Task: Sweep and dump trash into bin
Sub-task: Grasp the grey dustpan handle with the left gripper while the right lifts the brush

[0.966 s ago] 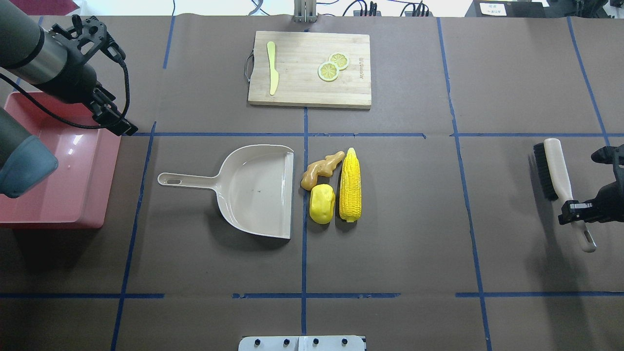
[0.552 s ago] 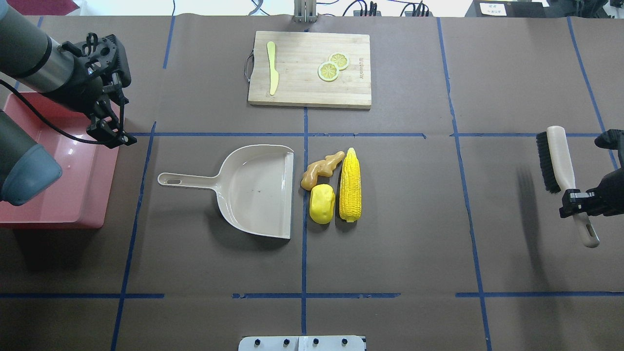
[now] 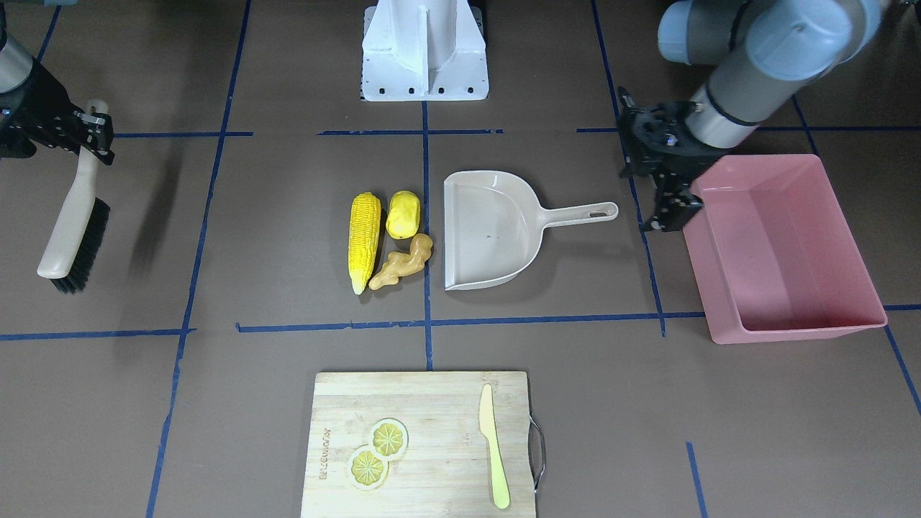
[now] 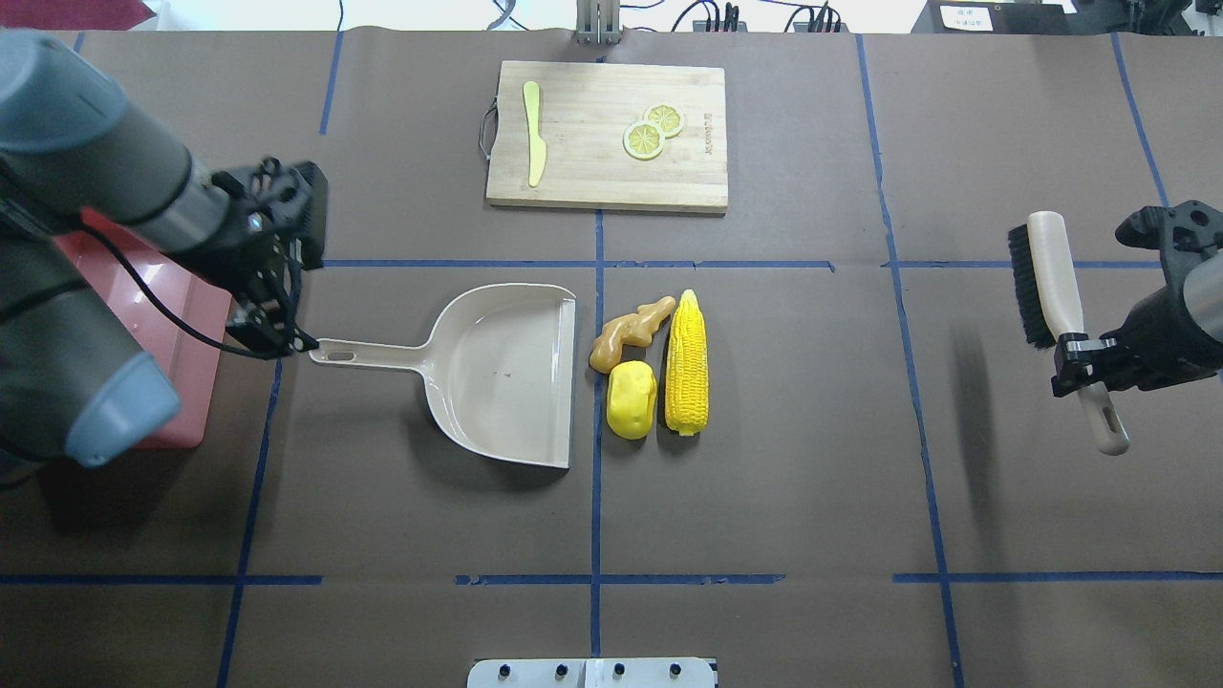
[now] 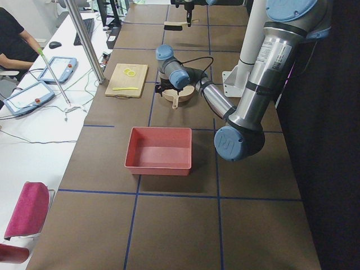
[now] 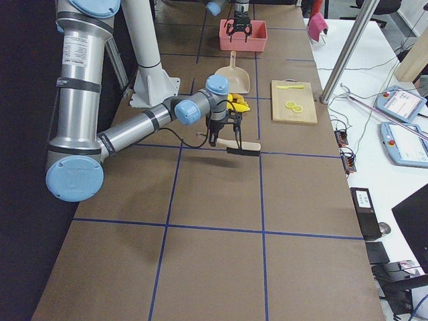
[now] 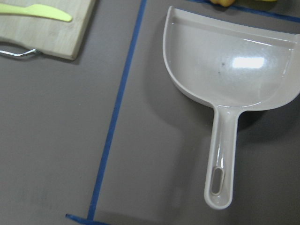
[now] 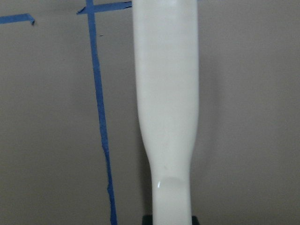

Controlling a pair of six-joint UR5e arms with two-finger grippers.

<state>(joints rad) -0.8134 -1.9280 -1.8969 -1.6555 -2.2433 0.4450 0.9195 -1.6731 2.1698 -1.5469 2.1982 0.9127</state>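
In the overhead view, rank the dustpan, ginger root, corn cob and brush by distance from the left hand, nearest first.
From the left hand:
1. dustpan, handle end right beside the hand.
2. ginger root, just past the pan's open edge.
3. corn cob, on the ginger's far side.
4. brush, far across the table, held in the right hand.

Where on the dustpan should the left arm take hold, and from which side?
By the handle of the dustpan, from above, with the jaws across its narrow width. It lies flat on the table, slim and straight, its end pointing toward the left gripper. The pan's wide scoop looks too broad to span.
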